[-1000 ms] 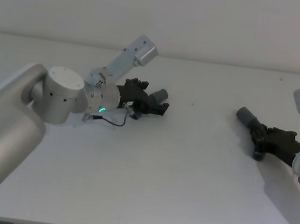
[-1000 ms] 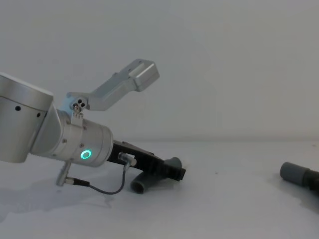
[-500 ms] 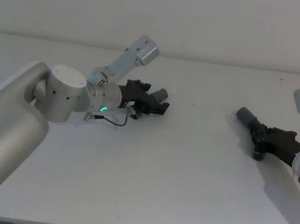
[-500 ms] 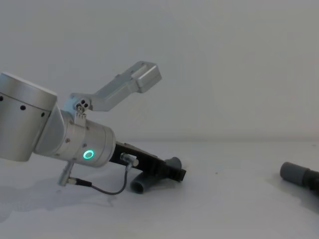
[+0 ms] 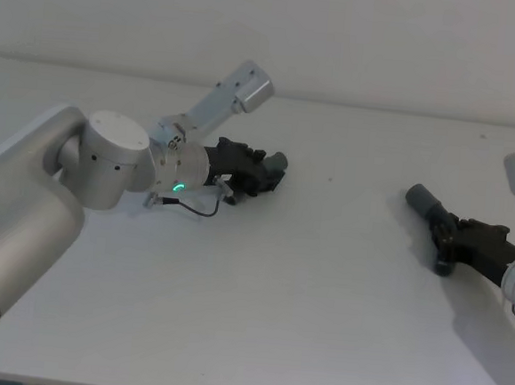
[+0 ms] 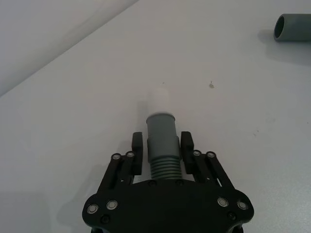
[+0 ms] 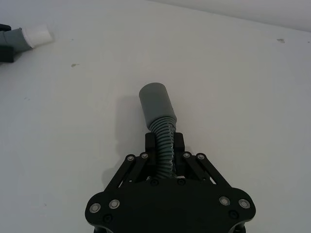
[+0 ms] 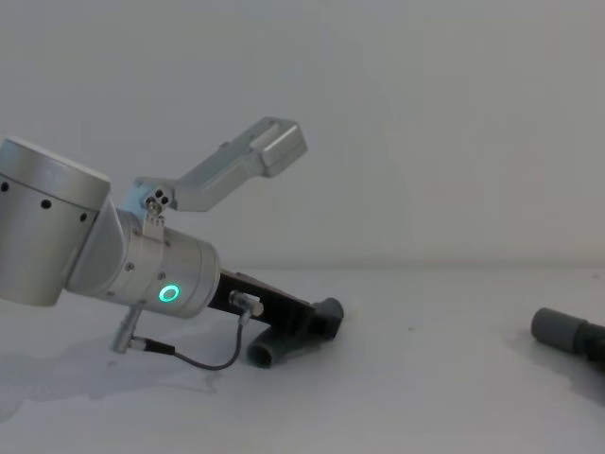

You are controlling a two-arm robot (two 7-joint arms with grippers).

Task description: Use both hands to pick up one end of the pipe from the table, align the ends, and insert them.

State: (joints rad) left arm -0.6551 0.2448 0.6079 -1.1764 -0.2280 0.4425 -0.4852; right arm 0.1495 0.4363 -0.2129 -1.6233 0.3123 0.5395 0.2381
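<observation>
My left gripper [image 5: 255,172] lies low over the white table [image 5: 303,294] at the back left. It is closing on the ribbed part of a dark-grey pipe piece [image 6: 160,145]. That piece's smooth cuff and white tip [image 6: 158,99] stick out past the fingers. In the chest view its other end [image 8: 265,353] curves down to the table under the left gripper [image 8: 317,320]. At the far right my right gripper [image 5: 450,245] is shut on the ribbed part of the second pipe piece [image 7: 164,138]. Its smooth grey cuff [image 7: 154,102] points toward the left piece, far apart from it.
The left arm's silver wrist with a green ring light [image 5: 177,187] and a loose black cable [image 5: 198,211] sit just above the table. A pale wall [image 5: 341,39] closes off the table's far edge. Bare table lies between the two grippers.
The left gripper's fingers are drawing together onto the curved pipe piece. The left wrist shifted slightly. The right gripper and its piece have not moved.
</observation>
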